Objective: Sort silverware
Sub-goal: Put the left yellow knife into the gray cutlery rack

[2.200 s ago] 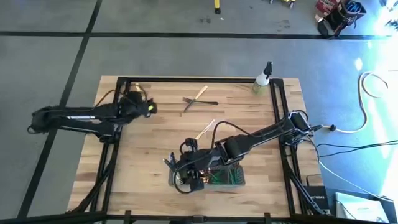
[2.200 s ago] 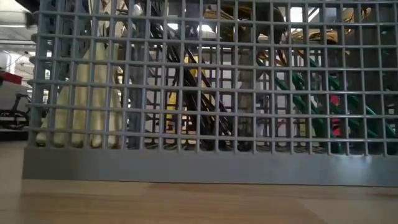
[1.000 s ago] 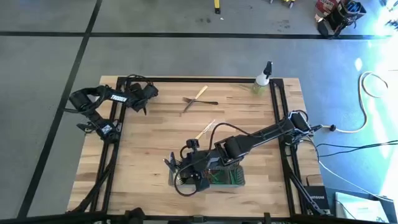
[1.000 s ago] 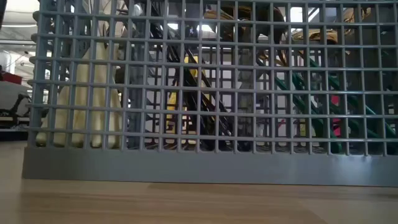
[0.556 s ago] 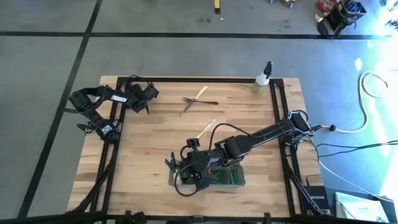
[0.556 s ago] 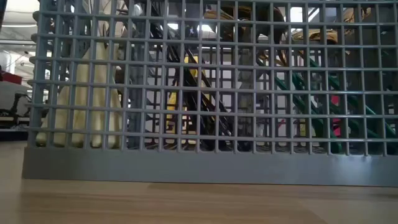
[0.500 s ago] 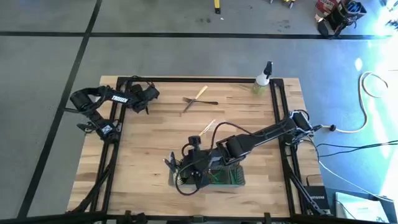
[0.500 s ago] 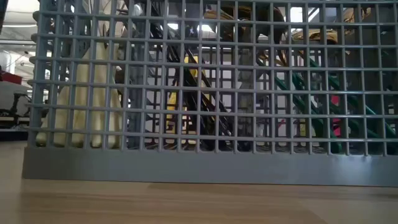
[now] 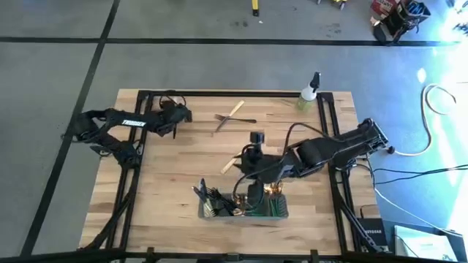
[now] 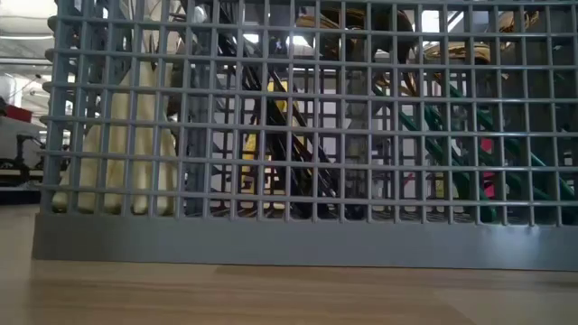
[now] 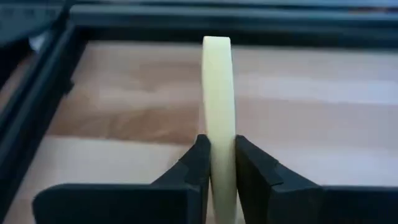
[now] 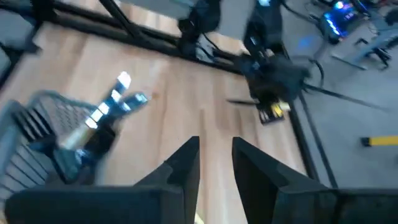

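The grey mesh caddy (image 9: 242,207) stands near the table's front edge. Silverware stands in it: cream handles (image 10: 122,149) on one side, green ones (image 10: 470,153) on the other. Two pieces lie crossed (image 9: 234,117) at the far middle of the table. A cream-handled one (image 9: 229,165) lies just beyond the caddy. My left gripper (image 9: 178,115), at the far left, is shut on a cream-handled piece (image 11: 217,106). My right gripper (image 12: 216,163) hovers beyond the caddy (image 12: 34,134), narrowly open, with nothing between its fingers. My left gripper pinches the cream handle (image 11: 219,163) between its two fingers, on its two flat sides. The handle stands on edge and sticks out forward past the fingertips, along the fingers. Its other end is hidden behind the fingers. I cannot tell whether it is clear of the wood.
A small spray bottle (image 9: 309,92) stands at the far right corner. A black frame rail (image 9: 234,94) runs round the tabletop. Bare wood lies along the left half.
My right gripper has risen from over the caddy and drawn back toward the table's far and right side, turning to face left. My left arm's elbow has swung out past the table's left edge, while its gripper has stayed at the far left.
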{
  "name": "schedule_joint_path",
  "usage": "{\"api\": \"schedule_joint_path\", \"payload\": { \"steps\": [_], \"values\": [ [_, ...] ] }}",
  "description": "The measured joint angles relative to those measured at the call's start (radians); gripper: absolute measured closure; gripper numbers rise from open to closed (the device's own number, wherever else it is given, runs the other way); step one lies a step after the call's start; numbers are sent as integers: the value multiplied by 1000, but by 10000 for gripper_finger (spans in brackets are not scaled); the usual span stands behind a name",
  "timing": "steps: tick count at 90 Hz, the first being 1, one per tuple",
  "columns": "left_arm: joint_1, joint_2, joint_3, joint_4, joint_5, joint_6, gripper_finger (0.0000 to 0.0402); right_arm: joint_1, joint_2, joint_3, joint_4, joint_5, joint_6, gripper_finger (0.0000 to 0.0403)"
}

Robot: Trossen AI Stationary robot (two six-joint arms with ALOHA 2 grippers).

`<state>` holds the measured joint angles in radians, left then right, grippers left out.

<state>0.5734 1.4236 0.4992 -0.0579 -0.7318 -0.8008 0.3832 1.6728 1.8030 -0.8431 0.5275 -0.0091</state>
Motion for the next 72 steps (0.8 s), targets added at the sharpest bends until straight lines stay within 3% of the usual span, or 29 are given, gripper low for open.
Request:
{"api": "schedule_joint_path", "payload": {
  "steps": [23,40,55,72],
  "values": [
    [-121,-198,3,-10,68,152,372,-82,-27,0,-131,-29,-4,327],
    [-236,-339,60,-66,184,305,372,-149,-27,0,-200,-75,-142,327],
    [-355,-390,188,-201,224,442,372,-202,-33,0,-302,-58,-218,327],
    [-512,-362,424,-373,188,613,372,-260,-70,0,-340,-124,-90,327]
  ]
}}
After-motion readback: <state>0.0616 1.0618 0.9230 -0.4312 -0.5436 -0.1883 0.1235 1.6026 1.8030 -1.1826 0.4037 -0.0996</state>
